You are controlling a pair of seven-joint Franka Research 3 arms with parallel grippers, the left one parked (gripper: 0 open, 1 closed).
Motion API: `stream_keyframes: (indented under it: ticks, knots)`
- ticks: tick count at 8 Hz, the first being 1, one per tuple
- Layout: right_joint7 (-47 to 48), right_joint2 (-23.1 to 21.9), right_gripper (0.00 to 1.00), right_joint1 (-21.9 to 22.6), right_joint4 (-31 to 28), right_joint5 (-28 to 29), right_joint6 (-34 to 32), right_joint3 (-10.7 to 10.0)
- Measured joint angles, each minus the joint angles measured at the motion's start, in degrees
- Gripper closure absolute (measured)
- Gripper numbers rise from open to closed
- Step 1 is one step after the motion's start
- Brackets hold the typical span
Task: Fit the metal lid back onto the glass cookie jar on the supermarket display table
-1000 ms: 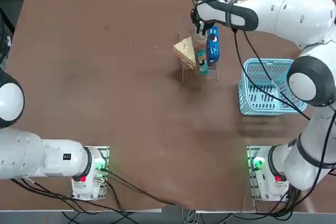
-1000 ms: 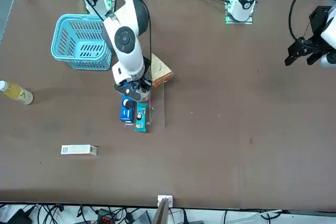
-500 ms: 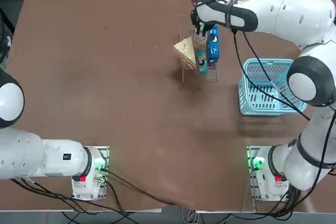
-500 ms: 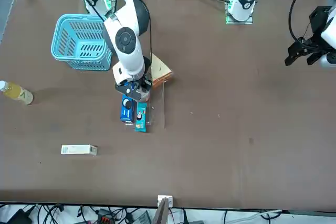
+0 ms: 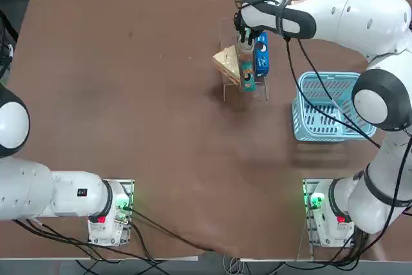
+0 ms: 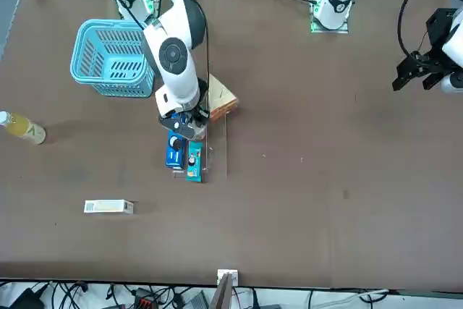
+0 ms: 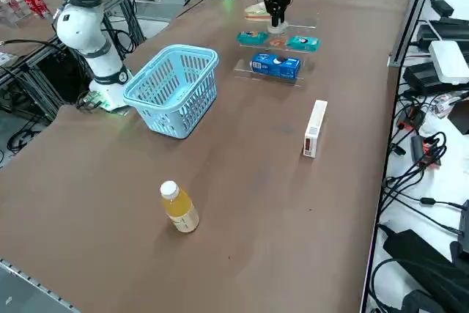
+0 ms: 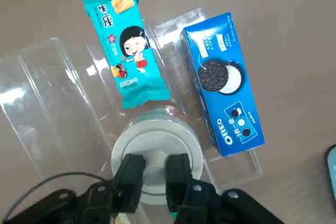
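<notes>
Right arm reaching over the clear display stand, gripper pointing straight down at the jar.

The right gripper (image 8: 155,174) hangs vertically above the glass cookie jar (image 5: 244,47), its fingers (image 8: 130,174) drawn close together and pinching the raised centre of the metal lid (image 8: 156,156), which sits on the jar's round mouth. The arm stretches from its base across the blue basket (image 5: 325,104), elbow high and forearm running level toward the far side of the supermarket display table (image 5: 129,127). The jar stands in the clear stand (image 8: 47,103), with the teal packet (image 8: 125,51) just in front of it, the blue cookie box (image 8: 223,82) alongside and a wrapped sandwich (image 5: 226,64) on its other side.
</notes>
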Motion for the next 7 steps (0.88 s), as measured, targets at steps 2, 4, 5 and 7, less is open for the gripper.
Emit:
stream_keyframes:
  ticks: [2,4,5,7]
  knots:
    - [0.0,0.0,0.74,0.0,0.0,0.0,0.0,0.0]
    - [0.0,0.1,0.74,0.0,-0.1,0.1,-0.1,0.0]
    - [0.0,0.2,0.74,0.0,-0.1,0.2,-0.1,0.0]
    - [0.0,0.2,0.74,-0.3,-0.1,1.6,-0.1,-0.1]
